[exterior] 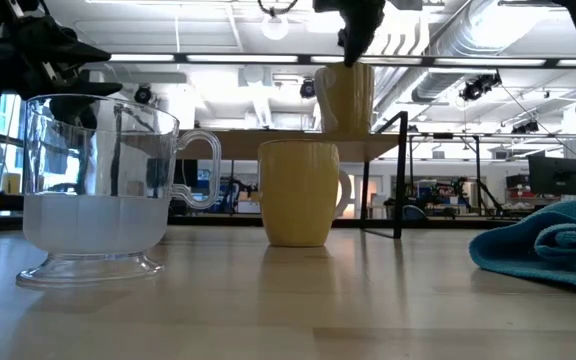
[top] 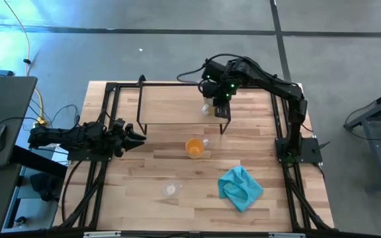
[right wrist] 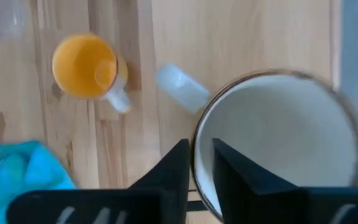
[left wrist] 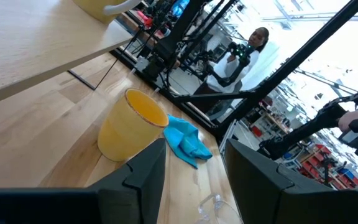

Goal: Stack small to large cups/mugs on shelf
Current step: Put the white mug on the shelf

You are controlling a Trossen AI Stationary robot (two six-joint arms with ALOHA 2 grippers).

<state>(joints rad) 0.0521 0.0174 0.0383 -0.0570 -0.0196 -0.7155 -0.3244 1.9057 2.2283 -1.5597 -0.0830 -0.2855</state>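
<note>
**Three vessels counted: one on the shelf, two on the tabletop**

Three cups are seen. The yellow mug (right wrist: 278, 140) is set at the right end of the shelf (top: 170, 106), with its rim between the right gripper's part-open fingers; one finger is seen inside the wall and the other outside, with a gap between them. In the low view the mug (exterior: 346, 98) is shown upright on the shelf board, with the gripper reaching down to it from above.

The orange mug (top: 194, 147) stands upright on the tabletop (top: 144, 198) just in front of the shelf, its handle turned to the right. The clear glass cup (top: 170, 189) is placed nearer the front edge, well apart from the orange mug. One teal-blue cloth (top: 241, 187) lies crumpled to the right of the glass cup.

The left gripper (top: 136, 137) is held above the table's left side, away from all three vessels, its fingers spread apart around nothing.
</note>
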